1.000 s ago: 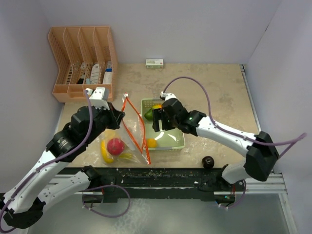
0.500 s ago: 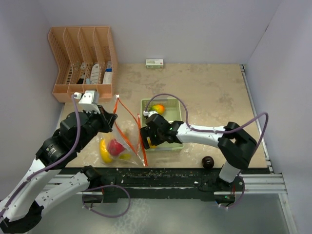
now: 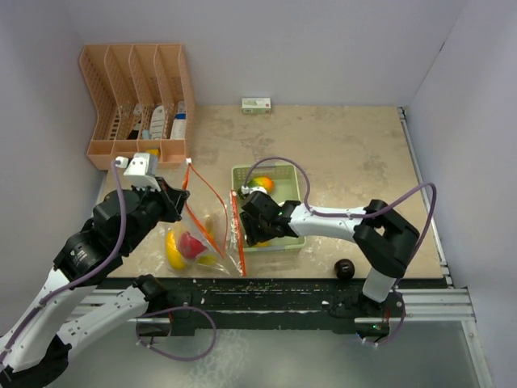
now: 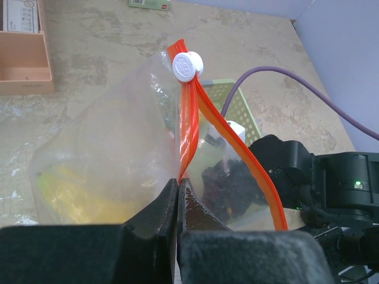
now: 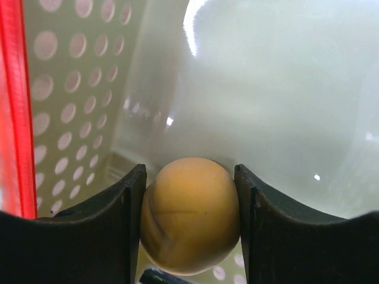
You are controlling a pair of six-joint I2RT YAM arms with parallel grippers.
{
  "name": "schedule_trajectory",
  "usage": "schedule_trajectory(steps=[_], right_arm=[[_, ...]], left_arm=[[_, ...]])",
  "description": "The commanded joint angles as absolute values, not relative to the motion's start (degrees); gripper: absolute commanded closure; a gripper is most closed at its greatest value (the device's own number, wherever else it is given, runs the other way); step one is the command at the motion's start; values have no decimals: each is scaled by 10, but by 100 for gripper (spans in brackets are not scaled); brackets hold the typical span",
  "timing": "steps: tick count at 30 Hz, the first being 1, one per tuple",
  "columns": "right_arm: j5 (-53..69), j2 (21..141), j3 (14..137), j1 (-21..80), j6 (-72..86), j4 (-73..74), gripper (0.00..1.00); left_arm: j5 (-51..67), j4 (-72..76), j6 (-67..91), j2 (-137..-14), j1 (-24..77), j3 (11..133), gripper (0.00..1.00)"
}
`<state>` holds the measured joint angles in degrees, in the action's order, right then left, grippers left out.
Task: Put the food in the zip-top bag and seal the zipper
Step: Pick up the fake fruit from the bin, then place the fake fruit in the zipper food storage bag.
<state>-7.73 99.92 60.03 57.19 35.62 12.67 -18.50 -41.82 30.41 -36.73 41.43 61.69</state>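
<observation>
The zip-top bag (image 3: 206, 234) lies left of the pale green tray (image 3: 292, 212), with bananas (image 3: 173, 250) and a red apple (image 3: 190, 243) inside. My left gripper (image 3: 179, 204) is shut on the bag's orange-red zipper (image 4: 188, 118) and holds the mouth up; the white slider (image 4: 187, 64) sits at the strip's far end. My right gripper (image 3: 252, 229) is in the tray's near-left corner, shut on the small orange (image 5: 189, 213). A green-red mango (image 3: 260, 182) lies at the tray's far side. The dark purple fruit (image 3: 345, 268) is on the table near the front edge.
An orange desk organizer (image 3: 137, 97) stands at the back left and a small box (image 3: 256, 103) lies against the back wall. The bag's zipper strip (image 5: 12, 106) runs just left of my right gripper. White walls close in both sides.
My right gripper moved from the tray's middle to its near-left corner and closed on the small orange. My left gripper shifted left and nearer, taking the bag's mouth with it.
</observation>
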Motion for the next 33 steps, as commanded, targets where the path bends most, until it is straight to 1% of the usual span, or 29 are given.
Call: schedule_trajectory(steps=[1, 6, 9, 10, 14, 19, 24, 27, 30, 31, 33], right_arm=[[-136, 924, 646, 567, 349, 190, 72], [-146, 802, 680, 564, 320, 204, 73], [-109, 727, 685, 564, 291, 159, 73], [-99, 707, 688, 564, 270, 123, 73], [28, 669, 699, 565, 256, 41, 75], [122, 669, 693, 566, 281, -45, 76], [166, 713, 677, 567, 316, -124, 77], [152, 739, 673, 568, 326, -136, 77], [118, 763, 685, 571, 318, -115, 77], [99, 770, 690, 573, 314, -100, 75], [55, 783, 697, 575, 311, -73, 66]], left_arm=[[-195, -406, 298, -366, 416, 626, 100], [-182, -389, 301, -376, 416, 614, 100], [-173, -377, 303, -388, 416, 607, 100], [-171, -374, 303, -393, 416, 606, 100], [-166, -358, 302, -406, 416, 604, 100], [-157, -347, 305, -419, 416, 604, 100], [-146, -337, 307, -429, 417, 602, 100], [-137, -334, 309, -428, 416, 606, 100], [-134, -334, 310, -423, 416, 611, 100], [-134, -335, 310, -423, 416, 613, 100], [-133, -337, 309, -420, 416, 617, 100]])
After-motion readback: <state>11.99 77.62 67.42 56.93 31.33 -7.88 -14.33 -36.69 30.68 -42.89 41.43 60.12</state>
